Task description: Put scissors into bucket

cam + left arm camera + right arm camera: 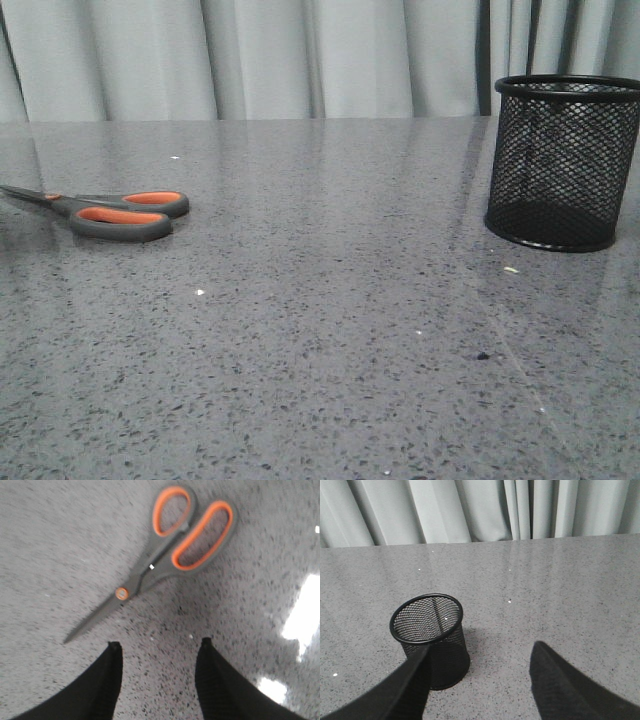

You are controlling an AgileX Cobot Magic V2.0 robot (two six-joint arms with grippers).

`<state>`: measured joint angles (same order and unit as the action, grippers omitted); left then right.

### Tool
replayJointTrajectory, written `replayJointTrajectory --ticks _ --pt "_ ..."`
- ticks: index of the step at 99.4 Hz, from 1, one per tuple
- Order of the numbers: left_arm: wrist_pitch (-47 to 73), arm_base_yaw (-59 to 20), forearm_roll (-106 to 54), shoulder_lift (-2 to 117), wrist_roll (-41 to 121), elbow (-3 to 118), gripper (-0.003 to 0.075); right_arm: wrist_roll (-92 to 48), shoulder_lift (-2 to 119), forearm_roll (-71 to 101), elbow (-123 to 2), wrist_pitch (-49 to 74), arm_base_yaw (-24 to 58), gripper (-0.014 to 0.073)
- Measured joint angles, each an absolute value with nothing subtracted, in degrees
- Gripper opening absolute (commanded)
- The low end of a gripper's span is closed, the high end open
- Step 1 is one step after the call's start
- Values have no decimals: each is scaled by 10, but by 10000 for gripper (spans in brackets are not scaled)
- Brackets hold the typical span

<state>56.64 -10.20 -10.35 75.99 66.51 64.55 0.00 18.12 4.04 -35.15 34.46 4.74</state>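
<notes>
My left gripper (pixel 157 652) is hovering released near the scissors (pixel 165 555), lying flat, blades pointing left, far from the bucket (pixel 560 165).

Scissors (pixel 105 211): dark grey handles lined orange, slim dark blades closed, orange pivot. Lying flat just ahead of the left gripper (pixel 158 650), which is spread open above the surface, clear of them. Bucket (pixel 562 163): black wire mesh cup, upright, just beyond one fingertip of the open right gripper (pixel 481 652).
</notes>
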Motion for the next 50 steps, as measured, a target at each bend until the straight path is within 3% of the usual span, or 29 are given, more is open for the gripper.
replayJointTrajectory --ticks 15,50 --pt "585 -114 -47 802 672 660 435 0 181 40 -352 340 50 395" --pt "599 -123 -94 899 782 745 442 0 181 40 -352 340 51 395"
